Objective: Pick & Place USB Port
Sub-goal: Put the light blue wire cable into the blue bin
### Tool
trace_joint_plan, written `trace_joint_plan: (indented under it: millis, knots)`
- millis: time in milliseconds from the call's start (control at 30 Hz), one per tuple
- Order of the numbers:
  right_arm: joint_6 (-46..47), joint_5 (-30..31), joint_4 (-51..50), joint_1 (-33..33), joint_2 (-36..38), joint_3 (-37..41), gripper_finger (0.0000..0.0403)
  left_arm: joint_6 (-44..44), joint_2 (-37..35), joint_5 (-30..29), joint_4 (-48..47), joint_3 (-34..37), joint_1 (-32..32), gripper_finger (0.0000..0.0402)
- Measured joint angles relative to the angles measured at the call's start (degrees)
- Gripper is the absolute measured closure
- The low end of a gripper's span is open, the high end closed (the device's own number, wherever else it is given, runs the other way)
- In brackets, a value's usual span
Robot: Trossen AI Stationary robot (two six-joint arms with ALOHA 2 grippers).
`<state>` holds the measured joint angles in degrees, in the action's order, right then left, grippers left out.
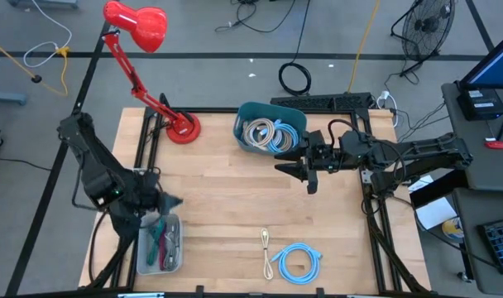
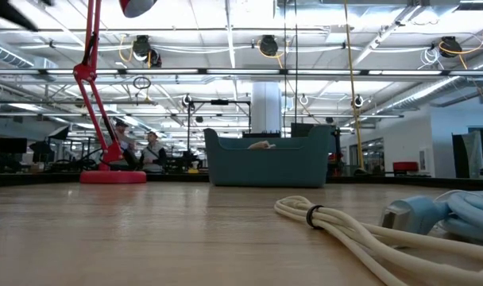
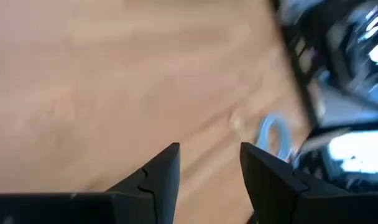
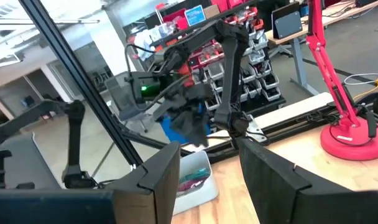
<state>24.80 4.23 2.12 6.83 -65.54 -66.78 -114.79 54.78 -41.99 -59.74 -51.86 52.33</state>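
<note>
Matt wooden table (image 1: 235,207), glossy lamp (image 1: 140,25)

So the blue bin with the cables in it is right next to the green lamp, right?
Not quite: the lamp is red, not green. The high view shows it standing beside the blue bin that holds the coiled cables.

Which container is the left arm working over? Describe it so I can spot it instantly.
Start at the red desk lamp by the table's far left corner, then go to the opposite, near left corner. There, below the left claw, sits a light grey plastic tray holding small dark and greenish items. Unlike the teal bin of coiled cables, it is shallow and light grey.
</note>
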Motion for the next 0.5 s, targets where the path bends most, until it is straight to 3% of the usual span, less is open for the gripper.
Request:
trace_joint_plan:
  millis: [233,500]
  knots:
    - [-0.02,0.14,3.97,0.00,0.00,0.02,0.0243,12.36,-5.06,-8.71,4.58,-0.12,-7.19,0.0234]
    - [0.29,5.48,14.30,-0.76,0.02,0.02,0.0243,39.96,-10.62,-7.44,20.65,-0.12,-18.49,0.0234]
